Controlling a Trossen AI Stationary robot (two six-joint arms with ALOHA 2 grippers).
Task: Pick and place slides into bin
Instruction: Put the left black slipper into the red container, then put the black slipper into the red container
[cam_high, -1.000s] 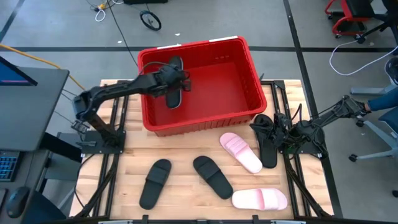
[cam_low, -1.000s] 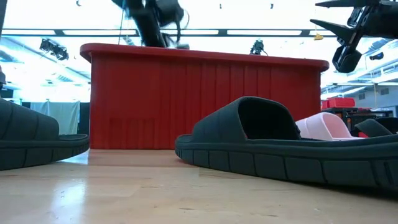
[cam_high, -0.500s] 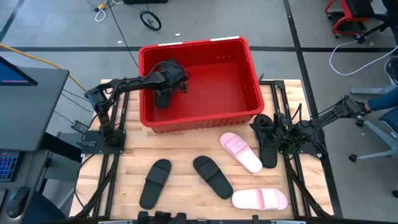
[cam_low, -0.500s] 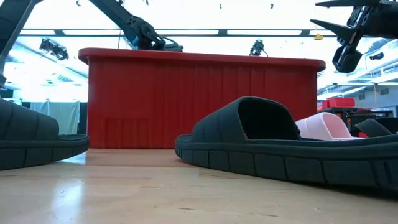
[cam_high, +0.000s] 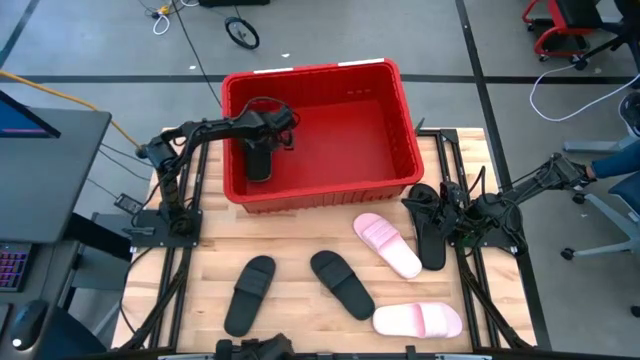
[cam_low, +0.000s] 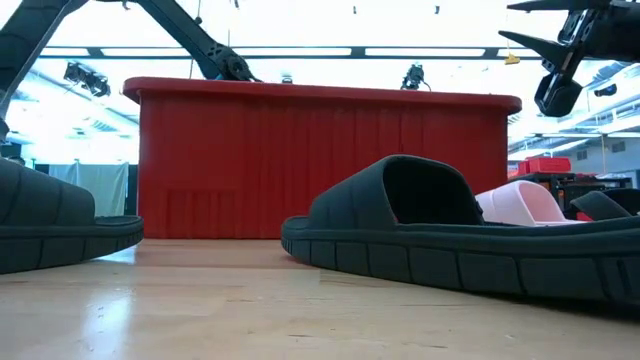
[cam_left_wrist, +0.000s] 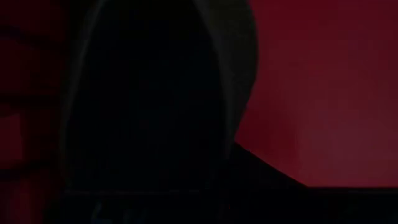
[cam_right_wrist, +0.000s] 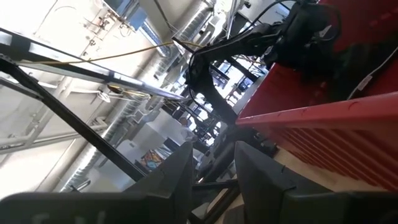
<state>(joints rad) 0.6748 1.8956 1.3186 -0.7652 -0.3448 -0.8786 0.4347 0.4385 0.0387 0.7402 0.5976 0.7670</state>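
The red bin (cam_high: 330, 120) stands at the table's far middle; it also shows in the low view (cam_low: 320, 165). My left gripper (cam_high: 264, 128) reaches into the bin's left part, shut on a black slide (cam_high: 258, 162) that fills the left wrist view (cam_left_wrist: 155, 93). My right gripper (cam_high: 441, 204) is open and empty in the air over the table's right edge, above another black slide (cam_high: 433, 232) that lies flat. Three black slides (cam_high: 248, 293) (cam_high: 341, 283) and two pink slides (cam_high: 387, 243) (cam_high: 418, 320) lie soles down on the table. My left gripper holds the black slide by its far end (cam_high: 262, 146), coming from above and from the table's left. The gripper itself hides the place of contact. The slide points toward the near wall, low inside the bin; whether it touches the floor, I cannot tell.
The bin's near wall (cam_high: 320, 195) stands between the loose slides and its inside. Metal frames run along both table sides (cam_high: 175, 230) (cam_high: 490, 280). In the low view a black slide (cam_low: 440, 235) lies close in front, another at the left (cam_low: 60, 225).
My left gripper has gone down into the bin and toward its left near corner, carrying the black slide, which now sits lower and nearer the left wall. The bin has shifted a little. My right arm has kept still.
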